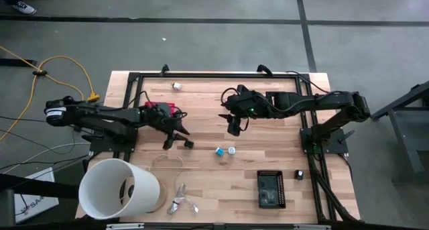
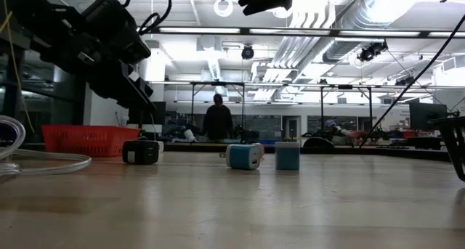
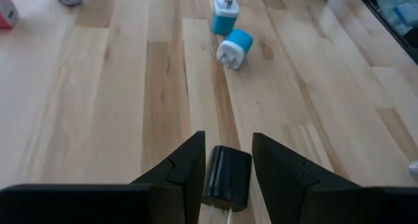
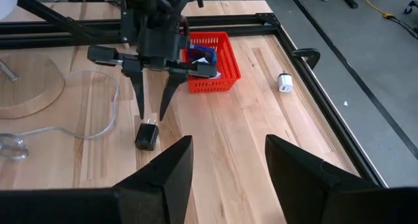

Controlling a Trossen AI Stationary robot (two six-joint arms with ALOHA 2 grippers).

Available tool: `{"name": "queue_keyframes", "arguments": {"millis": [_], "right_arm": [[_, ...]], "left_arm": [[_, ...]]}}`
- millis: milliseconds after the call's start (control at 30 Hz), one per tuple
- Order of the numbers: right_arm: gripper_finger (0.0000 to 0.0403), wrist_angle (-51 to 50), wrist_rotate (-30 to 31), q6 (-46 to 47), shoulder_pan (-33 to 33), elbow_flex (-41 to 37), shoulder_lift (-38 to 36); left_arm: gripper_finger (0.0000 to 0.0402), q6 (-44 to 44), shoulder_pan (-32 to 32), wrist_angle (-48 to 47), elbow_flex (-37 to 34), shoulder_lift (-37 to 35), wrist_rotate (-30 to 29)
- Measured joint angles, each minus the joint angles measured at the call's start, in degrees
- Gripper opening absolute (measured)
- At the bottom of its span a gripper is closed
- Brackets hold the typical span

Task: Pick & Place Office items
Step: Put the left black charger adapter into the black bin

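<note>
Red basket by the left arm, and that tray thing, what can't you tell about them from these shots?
- Red basket: contents mostly hidden by the left arm in the high view; the right wrist view shows only something blue and something white inside.
- Black tray: contents too small in the high view.
- White tub: inside mostly out of sight.

A plug block [image 3: 226, 178] is seen between the left pincer's [image 3: 225, 168] fingers. Two plugs [image 3: 228, 31] are found on the table [image 3: 130, 106] beyond it.
</note>
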Motion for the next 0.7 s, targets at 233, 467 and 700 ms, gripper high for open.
{"name": "queue_keyframes", "arguments": {"millis": [233, 467, 700], "right_arm": [[0.0178, 0.09, 0.00, -0.01, 0.00, 0.00, 0.00], [0.0178, 0.11, 0.00, -0.01, 0.00, 0.00, 0.00], [0.0178, 0.11, 0.00, -0.01, 0.00, 0.00, 0.00]], "left_arm": [[0.0122, -0.26, -1.32, -2.73, 1.79, -0.15, -2.10], [0.0122, 3.19, -3.40, -21.68, 11.07, -0.15, -8.11], [0.0122, 3.75, -7.16, -32.66, 16.81, 2.56, -12.92]]}}
